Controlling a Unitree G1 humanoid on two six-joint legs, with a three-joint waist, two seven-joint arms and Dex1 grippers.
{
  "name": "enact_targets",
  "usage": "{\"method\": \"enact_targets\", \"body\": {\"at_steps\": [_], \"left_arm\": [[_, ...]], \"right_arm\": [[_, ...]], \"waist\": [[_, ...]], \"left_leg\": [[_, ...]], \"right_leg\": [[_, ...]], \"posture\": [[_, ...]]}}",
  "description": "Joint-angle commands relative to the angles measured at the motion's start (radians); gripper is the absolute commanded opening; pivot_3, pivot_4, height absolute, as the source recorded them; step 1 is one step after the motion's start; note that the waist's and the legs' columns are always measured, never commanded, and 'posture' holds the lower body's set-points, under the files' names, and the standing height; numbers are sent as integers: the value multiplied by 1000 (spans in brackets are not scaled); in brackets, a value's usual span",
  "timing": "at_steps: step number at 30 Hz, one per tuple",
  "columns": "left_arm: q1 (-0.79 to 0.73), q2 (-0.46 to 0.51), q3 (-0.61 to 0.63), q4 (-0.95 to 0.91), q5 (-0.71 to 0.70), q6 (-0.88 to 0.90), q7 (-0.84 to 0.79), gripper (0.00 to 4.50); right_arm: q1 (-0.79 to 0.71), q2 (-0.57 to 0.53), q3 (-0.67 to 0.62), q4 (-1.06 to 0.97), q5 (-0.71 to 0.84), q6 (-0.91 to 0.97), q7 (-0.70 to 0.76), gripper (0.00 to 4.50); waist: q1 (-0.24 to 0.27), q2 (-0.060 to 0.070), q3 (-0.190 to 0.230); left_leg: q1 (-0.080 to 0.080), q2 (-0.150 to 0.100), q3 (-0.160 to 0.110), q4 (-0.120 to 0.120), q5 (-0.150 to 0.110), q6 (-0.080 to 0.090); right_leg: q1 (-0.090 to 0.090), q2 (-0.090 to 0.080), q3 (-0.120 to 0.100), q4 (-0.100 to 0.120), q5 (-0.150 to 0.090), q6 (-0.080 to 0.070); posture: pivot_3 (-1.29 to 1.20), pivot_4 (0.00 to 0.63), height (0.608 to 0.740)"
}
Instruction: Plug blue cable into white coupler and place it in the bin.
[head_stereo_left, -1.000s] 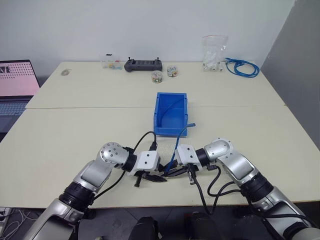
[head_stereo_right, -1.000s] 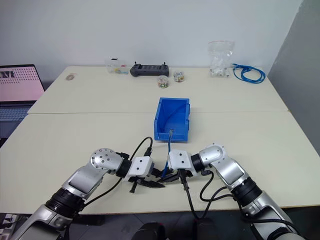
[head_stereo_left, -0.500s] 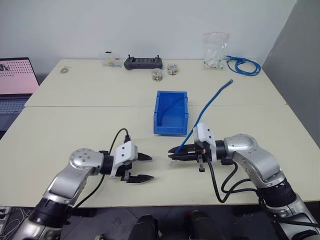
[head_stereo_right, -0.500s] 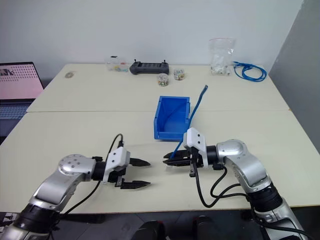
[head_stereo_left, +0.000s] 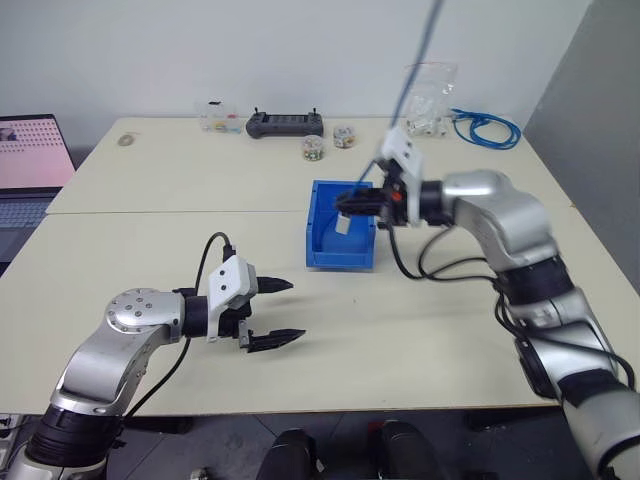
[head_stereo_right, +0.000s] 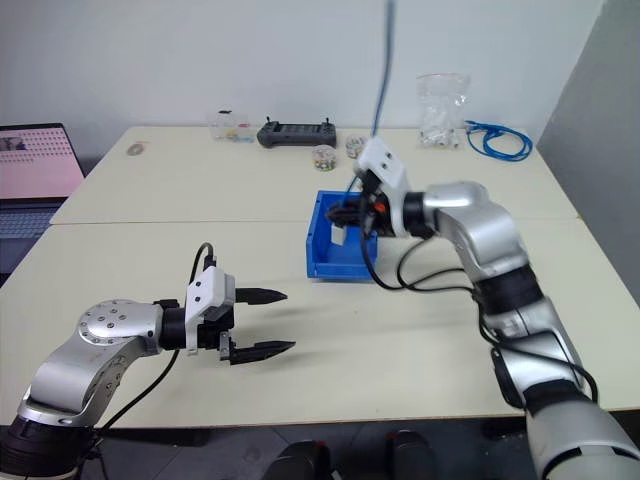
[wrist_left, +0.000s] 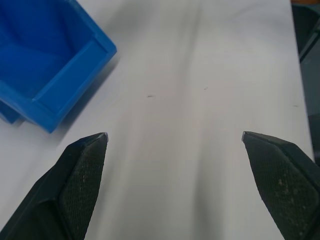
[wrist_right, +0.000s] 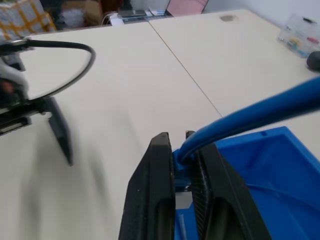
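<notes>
While the right gripper (head_stereo_left: 352, 207) hangs over the bin (head_stereo_left: 318, 251) in the left eye view, its fingers are pinched tight on the blue cable (head_stereo_left: 412, 70), which rises from the grip stiffly, up and out past the top edge. A small pale block under the fingertips looks like the white coupler (head_stereo_left: 342, 223), seated on the cable's end and just above the bin's open top. The left gripper (head_stereo_left: 272, 312) sits low over the table (head_stereo_left: 140, 250) nearer the robot, well apart from the bin, its fingers spread wide and holding nothing.

The right eye view gives the same layout: cable standing up from the clamped fingers, coupler dangling over the bin's interior.

In the left wrist view the two black pads (wrist_left: 82, 170) stand far apart over bare tabletop, with a corner of the bin beyond them.

The right wrist view looks down the closed fingers, the cable squeezed between them and bending off over the bin's blue floor.

The cable looks light and springy rather than limp, so its free length will likely whip or push back when let go. The coupler is tiny, smooth and probably easy to knock off its plug. I judge the best hold is where it is now, on the cable just behind the plug
</notes>
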Motion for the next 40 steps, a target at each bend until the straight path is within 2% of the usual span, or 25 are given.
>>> {"method": "enact_targets", "body": {"at_steps": [1, 3, 4, 8, 13, 14, 15, 17, 19, 23, 27, 32, 35, 40], "left_arm": [[-39, -11, -38, 17, 35, -64, -10, 4500], [-55, -26, -58, 26, 44, -81, -9, 4500], [-62, -34, -66, 27, 47, -82, -6, 4500], [-76, -51, -83, 22, 55, -82, 4, 4500], [-94, -66, -95, 28, 66, -83, 21, 4500], [-101, -71, -94, 30, 65, -80, 27, 4500], [-105, -74, -93, 29, 65, -77, 33, 4500], [-118, -88, -75, 38, 56, -55, 60, 4500], [-126, -94, -60, 50, 55, -46, 84, 4500], [-127, -110, 1, 99, 73, -35, 182, 4500], [-110, -104, 73, 137, 96, -37, 273, 4500], [-115, -81, 125, 168, 98, -19, 308, 4500], [-127, -70, 134, 184, 81, 2, 297, 4500], [-155, -65, 113, 209, 73, -2, 249, 4500]], "right_arm": [[-158, 77, 103, 372, -173, -223, 16, 144], [-225, 125, 129, 543, -243, -323, -5, 844], [-251, 146, 127, 602, -261, -353, -12, 1002], [-324, 198, 87, 726, -293, -437, -52, 1997], [-376, 208, -5, 774, -273, -466, -92, 3134], [-379, 200, -30, 774, -262, -463, -86, 3520], [-380, 195, -48, 773, -257, -461, -81, 3616], [-359, 163, -95, 726, -231, -459, -45, 4154], [-329, 137, -131, 665, -204, -452, -4, 4488], [-100, 49, -196, 255, -108, -312, 60, 4488], [268, -65, -240, -341, 0, -30, 32, 4488], [606, -193, -334, -782, 117, 229, -23, 4488], [699, -227, -392, -873, 168, 309, -71, 4488], [697, -238, -425, -854, 205, 331, -125, 4488]], "waist": [[0, 0, 0], [2, 0, 0], [3, 0, 0], [2, 0, 0], [2, 1, 1], [1, 1, 1], [1, 1, 1], [2, 1, 1], [5, 1, 1], [5, 0, 0], [7, 0, 0], [3, 0, 0], [3, 0, 0], [-2, 0, 1]], "left_leg": [[-3, 0, 0, 0, 0, 0], [-6, 0, 1, 0, 0, 0], [-7, 0, 1, 0, 0, 0], [-14, 0, 0, 0, 1, -1], [-16, 0, -1, 0, 1, -3], [-15, 0, -1, 0, 1, -2], [-15, 0, -1, 1, 1, -2], [-15, 0, -1, 2, 1, -2], [-14, 0, -1, 2, 1, -2], [-13, 0, -2, 3, 1, -2], [-13, 0, -3, 3, 1, -2], [-15, 0, -2, 4, 1, -2], [-12, 0, -3, 4, 1, -2], [-3, 1, 1, 2, 1, -2]], "right_leg": [[-3, 0, 0, 0, 1, -1], [-7, 0, 1, 2, 1, -1], [-7, 0, 1, 1, 1, -1], [-13, -1, 2, 1, 2, -2], [-15, -1, 2, 2, 2, -2], [-15, -1, 2, 3, 2, -2], [-15, -1, 2, 4, 2, -2], [-15, -1, 2, 6, 1, -2], [-15, -1, 2, 8, 1, -2], [-13, -1, 1, 11, 1, -2], [-13, -1, 0, 11, 1, -2], [-16, -2, 1, 13, 1, -2], [-13, -1, 0, 13, 1, -1], [-8, 0, 1, 13, -2, 4]], "posture": [[0, 150, 740], [0, 150, 740], [0, 150, 740], [0, 150, 740], [0, 150, 740], [0, 150, 740], [0, 150, 740], [0, 150, 740], [0, 150, 740], [0, 150, 740], [0, 150, 740], [0, 150, 740], [0, 150, 740], [0, 150, 740]]}}
